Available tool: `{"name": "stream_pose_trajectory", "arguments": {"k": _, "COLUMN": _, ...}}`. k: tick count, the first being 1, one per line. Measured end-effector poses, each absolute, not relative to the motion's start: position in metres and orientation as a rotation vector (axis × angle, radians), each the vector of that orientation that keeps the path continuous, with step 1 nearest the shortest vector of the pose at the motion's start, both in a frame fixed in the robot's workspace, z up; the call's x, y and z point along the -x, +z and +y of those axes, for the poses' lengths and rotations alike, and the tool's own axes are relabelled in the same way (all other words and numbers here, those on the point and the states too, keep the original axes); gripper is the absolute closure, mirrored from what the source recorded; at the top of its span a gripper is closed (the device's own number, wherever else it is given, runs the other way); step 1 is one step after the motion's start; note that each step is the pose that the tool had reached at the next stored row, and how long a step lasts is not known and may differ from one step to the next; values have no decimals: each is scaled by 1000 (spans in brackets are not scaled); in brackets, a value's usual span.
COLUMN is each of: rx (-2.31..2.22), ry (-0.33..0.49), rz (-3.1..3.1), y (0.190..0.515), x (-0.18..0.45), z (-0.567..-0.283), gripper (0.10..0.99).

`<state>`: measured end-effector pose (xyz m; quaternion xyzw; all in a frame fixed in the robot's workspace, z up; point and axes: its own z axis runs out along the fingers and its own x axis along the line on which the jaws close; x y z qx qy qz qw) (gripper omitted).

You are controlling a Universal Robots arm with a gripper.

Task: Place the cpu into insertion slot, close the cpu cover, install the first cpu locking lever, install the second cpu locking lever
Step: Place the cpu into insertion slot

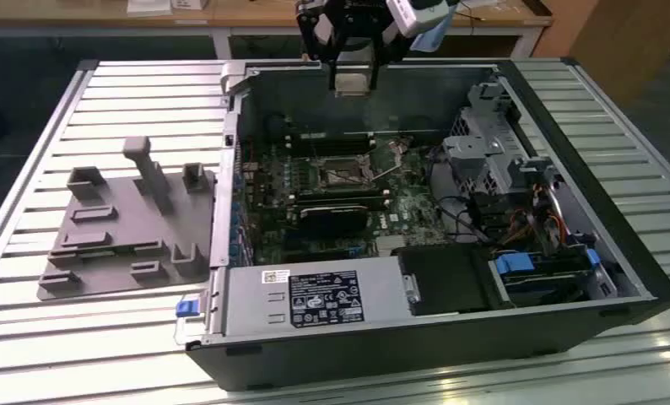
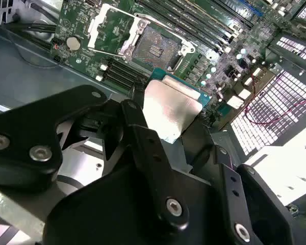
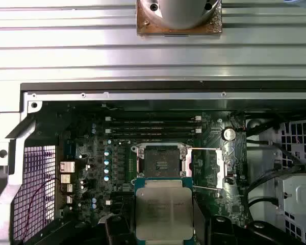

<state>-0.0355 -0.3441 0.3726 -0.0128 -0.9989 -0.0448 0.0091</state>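
My gripper [image 1: 352,84] hangs above the inside of the open computer case [image 1: 605,253], shut on the cpu [image 1: 352,81]. In both wrist views the cpu [image 2: 171,109] [image 3: 163,209] shows as a flat silver square with a green edge, clamped between the black fingers [image 2: 137,117]. The insertion slot [image 1: 341,175] [image 2: 158,48] [image 3: 161,162] lies open on the green motherboard below, its dark middle bare. The cpu cover [image 2: 109,28] [image 3: 217,166] is swung up and away from the slot on its hinged side. The cpu is well above the slot and not touching it.
Long black memory slots [image 3: 153,126] run beside the socket. A black heatsink block [image 1: 335,218], a power supply [image 1: 295,299] and a drive cage [image 1: 504,160] with cables fill the case. A grey fixture [image 1: 121,228] stands on the slatted table [image 1: 42,337] at the exterior view's left.
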Motion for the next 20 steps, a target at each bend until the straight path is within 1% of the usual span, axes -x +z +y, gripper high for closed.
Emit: {"name": "stream_pose_trajectory", "arguments": {"k": 20, "rx": 40, "ry": -138, "rz": -3120, "y": 364, "x": 36, "z": -344, "gripper": 549}}
